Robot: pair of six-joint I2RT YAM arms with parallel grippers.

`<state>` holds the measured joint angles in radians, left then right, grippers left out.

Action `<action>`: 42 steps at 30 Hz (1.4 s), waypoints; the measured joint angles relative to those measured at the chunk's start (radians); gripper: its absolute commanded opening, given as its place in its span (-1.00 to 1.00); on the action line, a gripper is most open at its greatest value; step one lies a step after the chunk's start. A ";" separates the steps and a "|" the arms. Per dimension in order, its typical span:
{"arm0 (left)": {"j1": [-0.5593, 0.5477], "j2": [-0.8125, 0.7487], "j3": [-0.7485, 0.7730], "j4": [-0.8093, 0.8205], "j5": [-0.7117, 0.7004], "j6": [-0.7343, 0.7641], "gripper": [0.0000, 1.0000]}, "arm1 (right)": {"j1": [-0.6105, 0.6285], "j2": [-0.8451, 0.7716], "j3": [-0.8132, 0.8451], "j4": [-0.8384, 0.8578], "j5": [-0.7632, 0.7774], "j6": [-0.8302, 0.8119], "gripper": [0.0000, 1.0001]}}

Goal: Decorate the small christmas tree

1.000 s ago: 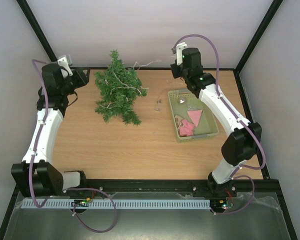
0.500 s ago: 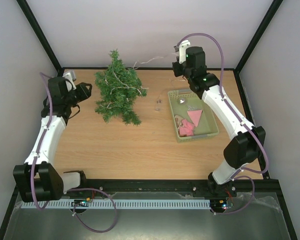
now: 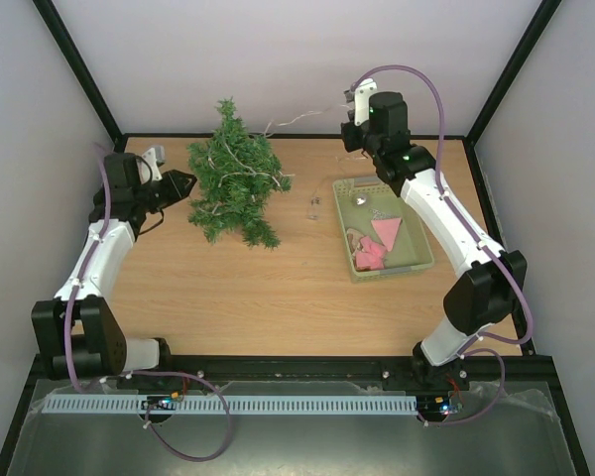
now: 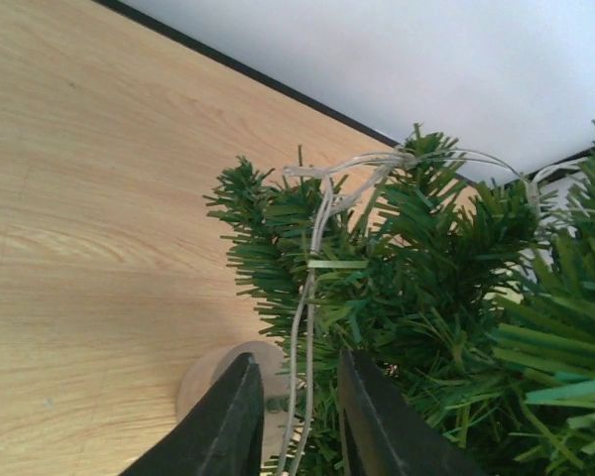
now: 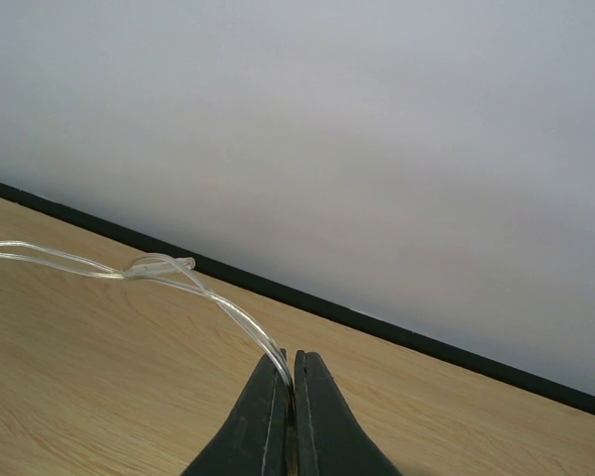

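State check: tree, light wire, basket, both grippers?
small christmas tree: upright on its wooden base, wire draped through the branches.
clear wire: one end pinched and held above the table, the rest on the tree.
pale green basket: flat on the table, ornaments inside.
left gripper: open, a wire strand between its fingers at the tree's foot.
right gripper: shut on the clear wire.
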<state>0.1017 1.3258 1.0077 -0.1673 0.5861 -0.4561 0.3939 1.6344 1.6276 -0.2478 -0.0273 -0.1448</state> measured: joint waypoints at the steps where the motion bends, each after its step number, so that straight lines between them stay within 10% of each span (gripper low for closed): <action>1: 0.000 0.001 0.000 0.000 0.010 0.002 -0.74 | 0.000 0.000 0.000 0.001 0.000 0.000 -0.97; 31: 0.005 -0.037 0.000 0.168 -0.070 -0.027 -0.95 | 0.000 0.024 -0.048 0.311 -0.049 0.068 -0.96; 42: 0.004 -0.053 -0.001 0.230 -0.008 -0.066 -0.95 | 0.000 -0.088 -0.186 0.152 0.027 0.106 -0.97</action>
<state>0.1059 1.2732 1.0069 0.0624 0.5781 -0.5220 0.3939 1.5467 1.4418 -0.0959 -0.0006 -0.0391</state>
